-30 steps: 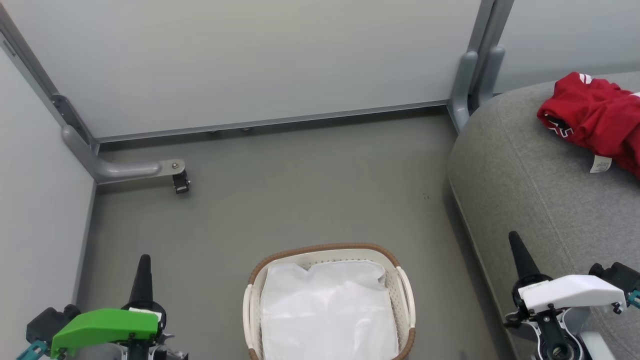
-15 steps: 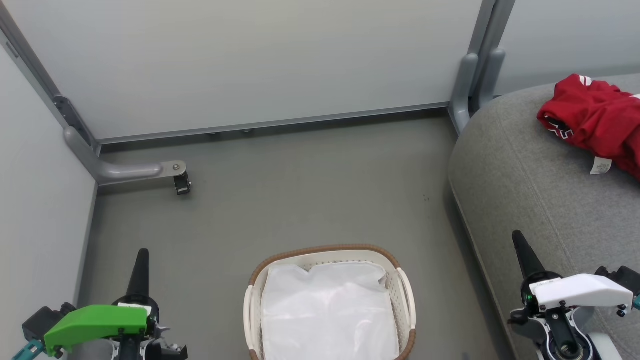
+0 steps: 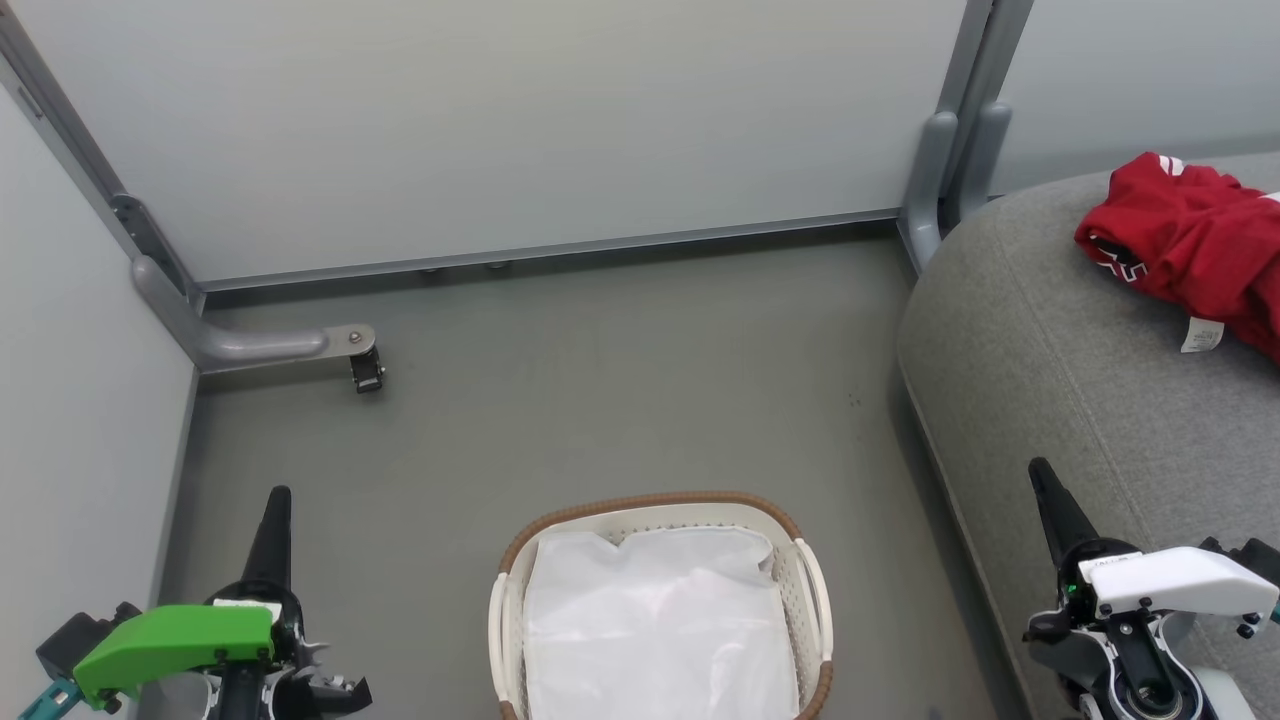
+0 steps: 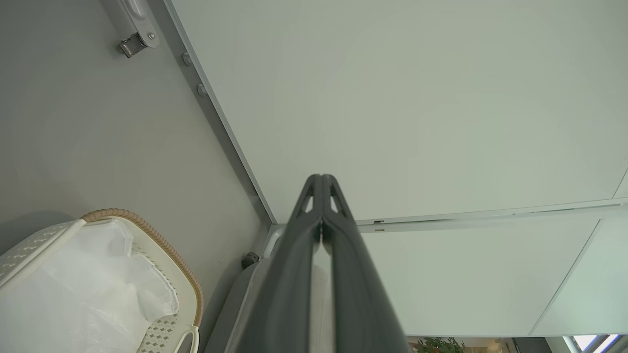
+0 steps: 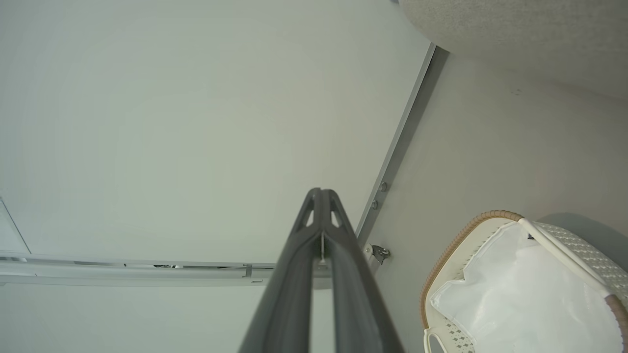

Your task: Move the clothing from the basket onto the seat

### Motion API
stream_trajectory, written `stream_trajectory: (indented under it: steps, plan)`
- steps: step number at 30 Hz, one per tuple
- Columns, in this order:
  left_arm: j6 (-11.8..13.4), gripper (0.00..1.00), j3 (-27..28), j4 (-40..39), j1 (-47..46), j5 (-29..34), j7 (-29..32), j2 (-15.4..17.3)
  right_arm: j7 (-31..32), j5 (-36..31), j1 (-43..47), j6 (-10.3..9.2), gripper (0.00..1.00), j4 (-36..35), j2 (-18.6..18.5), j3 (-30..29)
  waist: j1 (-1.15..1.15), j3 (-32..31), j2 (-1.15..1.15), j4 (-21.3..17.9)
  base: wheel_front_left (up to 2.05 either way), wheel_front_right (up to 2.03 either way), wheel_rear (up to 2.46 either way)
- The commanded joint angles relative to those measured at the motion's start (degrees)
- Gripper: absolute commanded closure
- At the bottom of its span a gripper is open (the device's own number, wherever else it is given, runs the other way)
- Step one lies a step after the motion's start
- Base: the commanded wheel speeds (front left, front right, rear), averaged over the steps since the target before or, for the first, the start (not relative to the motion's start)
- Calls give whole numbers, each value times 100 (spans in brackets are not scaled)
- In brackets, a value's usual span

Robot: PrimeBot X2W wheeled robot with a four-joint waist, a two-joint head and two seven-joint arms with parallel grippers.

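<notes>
Got the red clothing (image 3: 1190, 240) bunched in a heap on top of the grey seat (image 3: 1050, 400), way over at the far right of the head view, with a small white tag (image 3: 1201, 334) poking out at the near edge and a bit of black-and-white print showing on the left side. Well apart from the basket (image 3: 812, 585), down on the grey floor (image 3: 600, 400) at the bottom middle, near the seat's rounded side with a strip of floor between the two. Inside the basket, a crumpled white lining (image 3: 655, 620). As for the left gripper (image 3: 279, 500), parked low at the lower left over bare floor, fingers pressed together tip to tip in the left wrist view, gripping nothing. Same deal for the right gripper (image 3: 1040, 472) at the lower right, hanging just in front of the seat's side, fingers closed flush against each other in the right wrist view, also empty. Pale wall panel (image 3: 500, 120) across the back, plus a grey bracket (image 3: 260, 345) with a little caster (image 3: 365, 372) on the floor near the left corner.
</notes>
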Motion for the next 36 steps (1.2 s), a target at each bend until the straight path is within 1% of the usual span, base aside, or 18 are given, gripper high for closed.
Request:
stream_trajectory:
  steps: [1, 26, 36]
  plan:
    - [-31, 100, 22, -50, -124, -126, 34, 32, 38, 138, -71, -1, 100, -48, -31, -42, 0, -3, 0, 2, 0, 0, 0]
    - [-86, 100, 159, -68, -211, -1031, 304, 37, 319, 1114, -59, -2, 100, -88, -15, -214, 0, -60, 0, 25, 0, 0, 0]
    - [-85, 100, 155, -63, -200, -1010, 301, 37, 327, 1070, -58, -2, 100, -82, -4, -226, 0, -60, 0, 25, 0, 0, 0]
